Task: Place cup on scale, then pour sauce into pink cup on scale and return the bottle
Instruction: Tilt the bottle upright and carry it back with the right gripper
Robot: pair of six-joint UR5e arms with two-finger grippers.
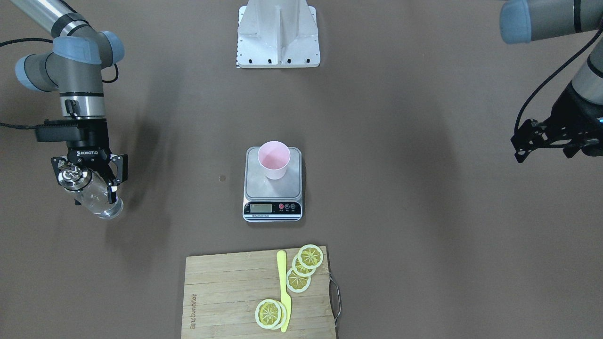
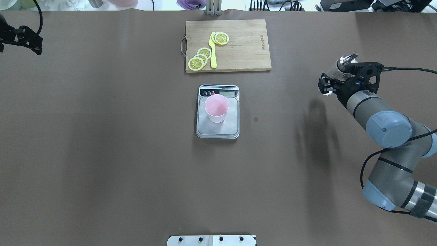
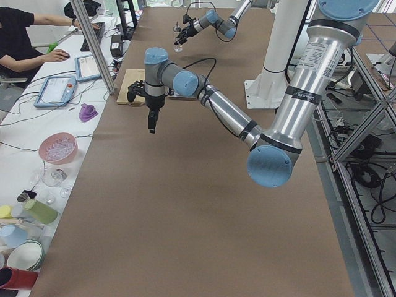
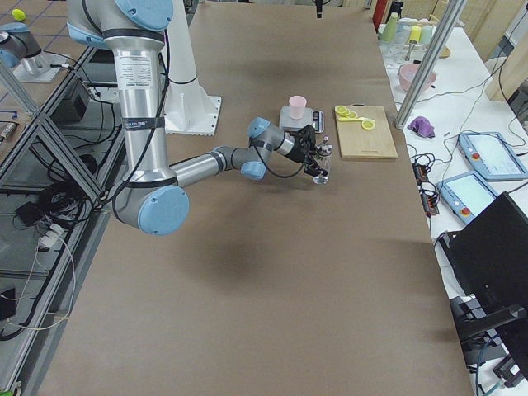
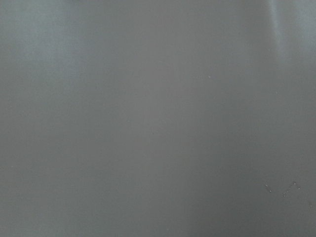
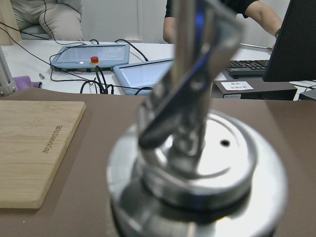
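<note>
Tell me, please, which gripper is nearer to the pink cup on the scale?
Right. The right gripper, shut on the glass bottle, hangs to the robot's right of the pink cup on the scale. The left gripper is farther off, far out to the cup's left.

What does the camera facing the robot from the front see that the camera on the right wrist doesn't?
Only the front-facing view shows the pink cup standing on the scale, the lemon slices, the yellow knife, and the right gripper shut on the whole bottle. Only the right wrist view shows the tablets, a keyboard and people beyond the table's edge. Both show the bottle's silver spout cap, the wooden cutting board and the brown table.
</note>
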